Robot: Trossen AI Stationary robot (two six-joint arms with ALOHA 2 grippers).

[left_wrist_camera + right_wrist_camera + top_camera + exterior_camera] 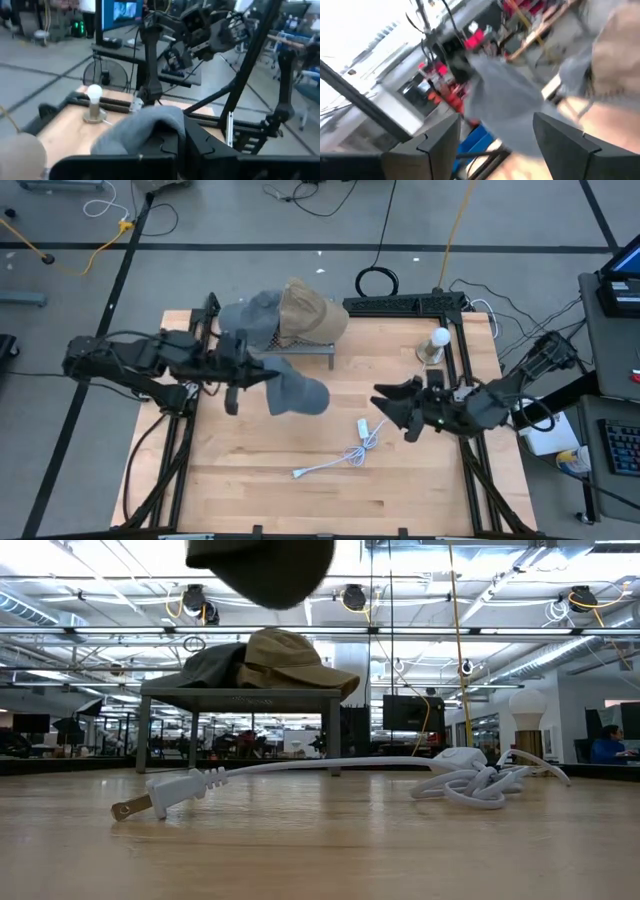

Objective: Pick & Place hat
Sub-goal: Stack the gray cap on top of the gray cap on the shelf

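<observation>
My left gripper [240,372] reaches in from the table's left and is shut on a grey hat [298,392], which hangs high above the table's middle. The low view shows only the hat's dark underside [260,568]; the left wrist view shows its grey cloth [142,130] at my left gripper [180,134]. A second grey hat [252,318] and a tan hat [312,310] lie on a small stand [310,348] at the far side. My right gripper [392,406] waits open over the table's right part, pointing at the held hat [505,100]. My left gripper pinches the grey hat between its two fingers at the end nearest the arm [256,373], coming level from the table's left. The rest of the hat sticks out toward the right beyond the fingers. It is lifted clear of the table.
A white power cord with a plug [345,455] lies on the near middle of the table [250,490]; it is also in the low view as a coiled cord [470,780]. A light bulb on a base [436,345] stands at the far right. A black frame [405,304] borders the far edge.
</observation>
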